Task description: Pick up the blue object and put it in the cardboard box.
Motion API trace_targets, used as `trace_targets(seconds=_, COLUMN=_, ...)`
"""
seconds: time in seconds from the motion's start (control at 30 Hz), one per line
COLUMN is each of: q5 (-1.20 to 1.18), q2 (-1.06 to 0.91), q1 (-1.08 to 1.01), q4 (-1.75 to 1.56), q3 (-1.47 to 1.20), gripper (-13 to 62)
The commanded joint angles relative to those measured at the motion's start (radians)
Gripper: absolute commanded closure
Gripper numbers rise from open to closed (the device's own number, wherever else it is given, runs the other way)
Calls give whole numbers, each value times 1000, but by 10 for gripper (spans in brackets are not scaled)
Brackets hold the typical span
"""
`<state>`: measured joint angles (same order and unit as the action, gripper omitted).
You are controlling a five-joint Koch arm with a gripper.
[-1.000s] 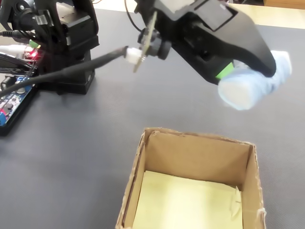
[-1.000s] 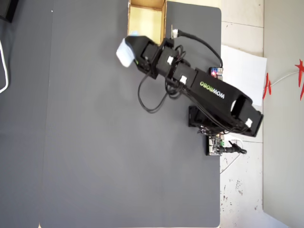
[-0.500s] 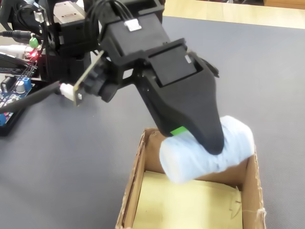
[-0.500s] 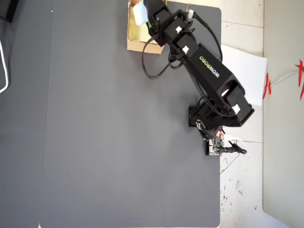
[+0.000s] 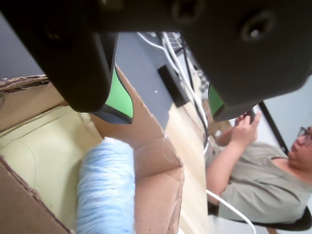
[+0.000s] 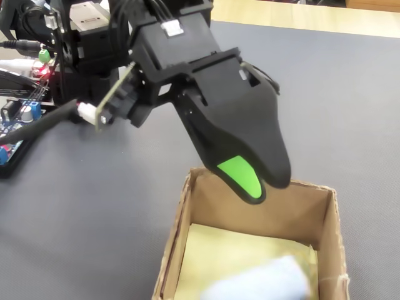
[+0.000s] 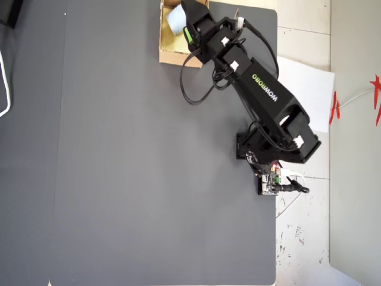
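Observation:
The pale blue object [image 5: 105, 190] lies inside the cardboard box [image 5: 156, 195], against its wall. The fixed view shows this blue object [image 6: 269, 281] on the yellowish floor of the box [image 6: 300, 206]. My gripper [image 5: 169, 112] hangs just above the box, open, its green-padded fingers [image 5: 122, 100] wide apart with nothing between them. In the fixed view my gripper [image 6: 265, 184] points down over the box's far wall. In the overhead view the box [image 7: 172, 56] is at the top edge, with the blue object [image 7: 176, 21] beside my gripper [image 7: 187, 30].
A dark grey mat [image 7: 119, 149] covers the table. A person [image 5: 263, 180] sits beyond the table edge, with cables [image 5: 185, 78] running nearby. The arm's base and a controller board [image 6: 25, 106] stand at the left of the fixed view. White paper [image 7: 303, 89] lies off the mat.

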<state>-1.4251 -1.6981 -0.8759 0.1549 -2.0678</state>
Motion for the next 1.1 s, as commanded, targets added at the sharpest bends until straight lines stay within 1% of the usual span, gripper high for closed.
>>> trace_targets(seconds=0.0, q5=-14, q2=-69, q1=12, q4=-20, q3=23, gripper=187)
trace_targets(seconds=0.33, q5=-72, q2=-267, q1=183, q4=-146, q3=-149, gripper=187)
trace_targets(seconds=0.43, q5=-120, q2=-365, q1=276, q4=-235, q3=-259, gripper=184)
trace_targets(seconds=0.53, q5=-155, q2=-449, q1=365, q4=-278, q3=-351, gripper=160)
trace_targets(seconds=0.67, q5=-158, q2=-561, q1=469, q4=-342, q3=-514, gripper=154)
trace_targets(seconds=0.87, q5=-156, q2=-663, q1=551, q4=-397, q3=-689, gripper=151)
trace_targets(seconds=1.0, q5=-163, q2=-670, q1=595, q4=-506, q3=-819, gripper=152)
trace_targets(seconds=1.07, q5=-179, q2=-670, q1=617, q4=-511, q3=-865, gripper=153)
